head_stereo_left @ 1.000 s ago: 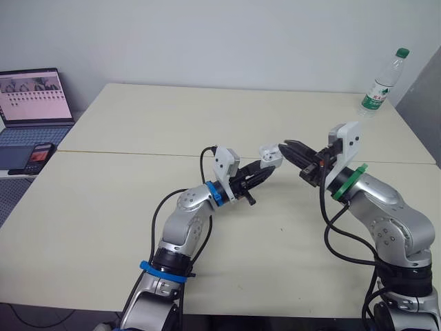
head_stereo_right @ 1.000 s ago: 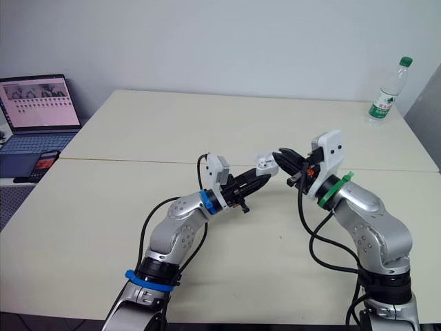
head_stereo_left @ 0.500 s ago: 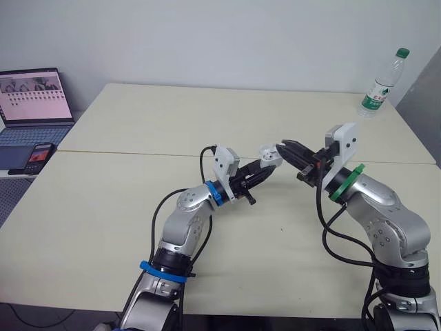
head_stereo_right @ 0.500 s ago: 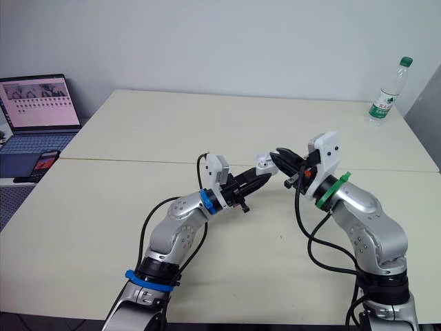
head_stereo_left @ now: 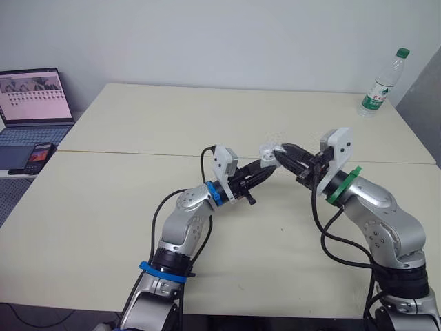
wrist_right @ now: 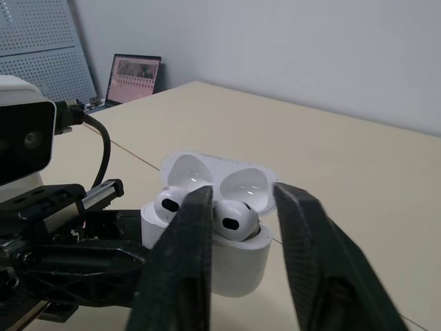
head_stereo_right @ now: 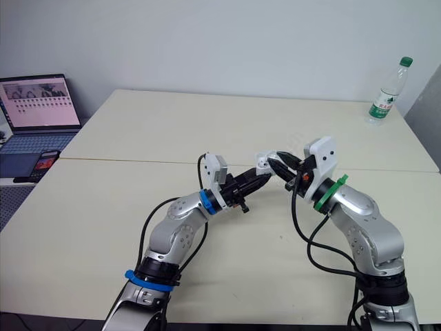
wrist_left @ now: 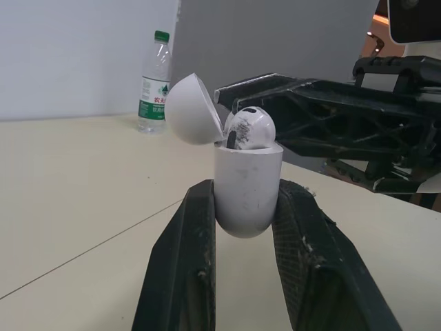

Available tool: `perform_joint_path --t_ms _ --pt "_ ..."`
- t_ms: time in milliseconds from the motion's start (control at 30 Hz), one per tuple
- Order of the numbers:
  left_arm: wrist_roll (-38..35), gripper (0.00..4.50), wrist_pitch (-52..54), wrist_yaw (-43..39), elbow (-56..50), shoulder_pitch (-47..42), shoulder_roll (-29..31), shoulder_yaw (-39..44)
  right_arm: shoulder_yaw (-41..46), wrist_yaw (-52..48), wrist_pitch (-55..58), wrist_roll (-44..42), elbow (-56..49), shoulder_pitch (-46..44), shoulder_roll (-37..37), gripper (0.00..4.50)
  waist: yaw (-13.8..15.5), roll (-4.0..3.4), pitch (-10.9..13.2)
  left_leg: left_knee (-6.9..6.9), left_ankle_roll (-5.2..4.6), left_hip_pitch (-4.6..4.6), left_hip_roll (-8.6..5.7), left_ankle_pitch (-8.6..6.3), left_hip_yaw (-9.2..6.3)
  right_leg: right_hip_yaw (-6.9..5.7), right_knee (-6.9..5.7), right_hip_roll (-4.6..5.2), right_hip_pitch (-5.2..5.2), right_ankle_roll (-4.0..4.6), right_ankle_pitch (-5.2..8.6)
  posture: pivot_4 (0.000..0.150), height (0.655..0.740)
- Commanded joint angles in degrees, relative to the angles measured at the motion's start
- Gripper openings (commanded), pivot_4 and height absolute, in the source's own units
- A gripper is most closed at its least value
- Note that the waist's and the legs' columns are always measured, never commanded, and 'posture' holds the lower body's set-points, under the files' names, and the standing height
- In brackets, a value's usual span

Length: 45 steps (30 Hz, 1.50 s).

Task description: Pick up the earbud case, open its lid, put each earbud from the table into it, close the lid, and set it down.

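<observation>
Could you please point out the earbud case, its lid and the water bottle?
earbud case [wrist_left: 247,185], left wrist view, front of its body.
lid [wrist_left: 193,110], left wrist view, middle of the raised flap.
water bottle [head_stereo_left: 378,87], left eye view, middle of the bottle.

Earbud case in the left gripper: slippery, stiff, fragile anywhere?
Probably slippery: the earbud case is glossy and rounded in the left gripper. Likely rigid and light: small hard shell. Its open lid looks like the weak, hinged part.

Tabletop [head_stereo_left: 172,117] open all round; bottle [head_stereo_left: 380,84] at far right corner, laptop [head_stereo_left: 34,103] beyond left edge.
</observation>
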<state>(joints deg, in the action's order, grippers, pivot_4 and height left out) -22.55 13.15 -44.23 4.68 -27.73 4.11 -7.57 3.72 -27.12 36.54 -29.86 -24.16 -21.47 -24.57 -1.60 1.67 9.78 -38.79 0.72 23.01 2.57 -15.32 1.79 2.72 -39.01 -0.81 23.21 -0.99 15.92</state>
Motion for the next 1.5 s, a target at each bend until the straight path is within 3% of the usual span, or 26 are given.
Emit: perform_joint_path --t_ms 33,133,267,467,567,867,1500 --pt "-0.89 0.78 -0.62 -0.15 -2.44 -0.62 -0.60 0.04 2.00 -0.45 -1.25 -1.63 -1.36 -0.86 0.21 2.81 0.00 0.00 0.00 0.00 0.00 0.00 0.00 0.00 0.00 0.00 0.00 0.00 0.00 0.00 0.00 0.150 0.7362" --pt "-0.83 0.78 -0.64 -0.28 -2.17 -0.52 -0.42 0.17 4.82 -1.63 -0.37 -5.84 -2.13 -2.21 0.28 3.92 0.00 0.01 0.01 0.01 0.00 0.00 0.00 0.00 0.00 0.00 0.00 0.00 0.00 0.00 0.00 0.150 0.7362" --pt "-1.66 0.78 0.81 -1.79 -1.09 -0.86 0.12 0.15 9.30 -2.89 4.26 -13.39 -1.35 -5.01 -2.27 3.92 0.00 0.01 0.01 0.01 0.00 0.00 -0.01 0.00 0.01 -0.01 0.00 0.00 0.00 0.00 0.00 0.150 0.7362" --pt "-6.61 0.78 7.91 -9.76 -0.34 -2.32 3.15 0.00 14.30 -3.25 15.71 -20.12 7.99 -10.16 -10.74 3.92 -0.02 0.01 0.01 0.01 -0.01 0.00 -0.01 0.00 0.00 -0.04 0.03 0.00 0.00 0.01 0.00 0.150 0.7362" --pt "-9.50 0.78 11.32 -14.88 -0.05 -3.50 5.09 0.31 12.61 -7.20 16.35 -18.20 10.85 -9.11 -15.58 3.35 -0.01 -0.01 0.02 0.04 -0.01 0.03 -0.01 -0.01 -0.03 -0.02 0.06 0.00 0.00 0.03 0.01 0.150 0.7362" --pt "-14.70 0.78 18.62 -23.57 1.00 -6.35 7.26 0.37 9.17 -14.81 23.20 -22.67 8.41 -5.52 -20.43 0.08 -0.07 -0.02 0.05 0.08 -0.03 0.04 0.01 -0.02 -0.02 -0.03 0.07 -0.03 0.04 0.02 0.03 0.150 0.7362" --pt "-13.65 0.78 22.33 -26.11 -0.06 -5.40 8.08 -1.74 13.38 -15.63 27.82 -33.88 5.04 -5.05 -19.40 0.04 -0.06 0.00 0.06 0.07 -0.03 0.04 0.00 -0.02 -0.01 -0.03 0.08 -0.03 0.04 0.00 0.04 0.150 0.7362"
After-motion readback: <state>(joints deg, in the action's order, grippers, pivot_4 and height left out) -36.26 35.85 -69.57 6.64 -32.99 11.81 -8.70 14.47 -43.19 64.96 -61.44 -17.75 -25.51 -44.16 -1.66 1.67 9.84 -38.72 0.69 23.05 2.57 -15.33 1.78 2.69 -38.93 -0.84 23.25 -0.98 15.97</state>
